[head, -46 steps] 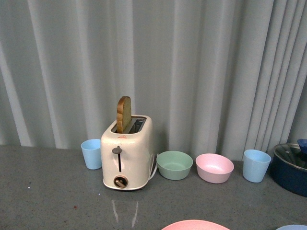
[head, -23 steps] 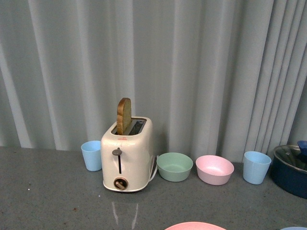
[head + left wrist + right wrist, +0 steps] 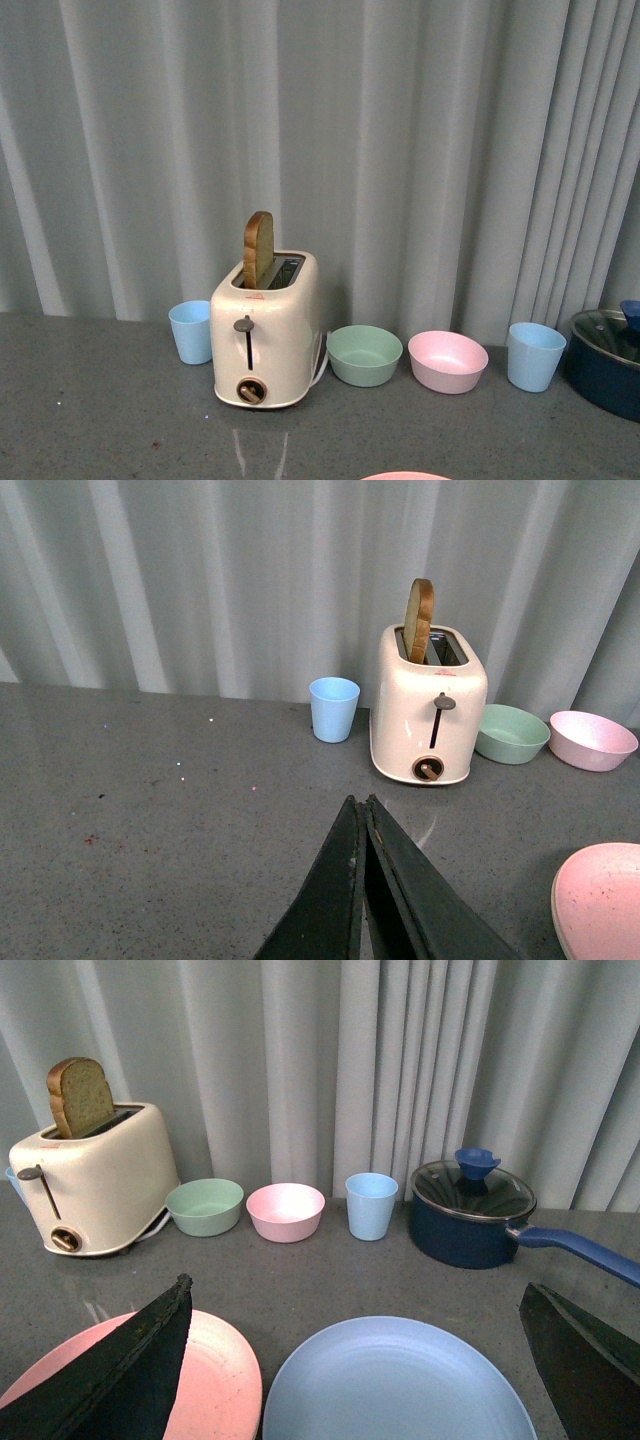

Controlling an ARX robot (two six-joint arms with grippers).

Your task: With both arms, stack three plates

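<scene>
The pink plate with dark specks (image 3: 215,1375) lies on the grey table beside the light blue plate (image 3: 395,1385) in the right wrist view. My right gripper (image 3: 355,1295) is open wide, its fingers spread either side of the blue plate, above it. The pink plate's edge also shows in the left wrist view (image 3: 600,900) and as a sliver in the front view (image 3: 405,476). My left gripper (image 3: 358,802) is shut and empty over bare table, left of the pink plate. The cream plate is out of view.
A cream toaster (image 3: 264,343) with a bread slice stands at the back, with a blue cup (image 3: 190,332), green bowl (image 3: 364,355), pink bowl (image 3: 448,361) and another blue cup (image 3: 535,356) along the curtain. A dark blue lidded pot (image 3: 470,1212) stands at the right.
The front view has tilted upward: the toaster and bowls sit lower in the picture, and the pink plate's edge has nearly dropped out at the bottom. The blue plate's edge has left that view.
</scene>
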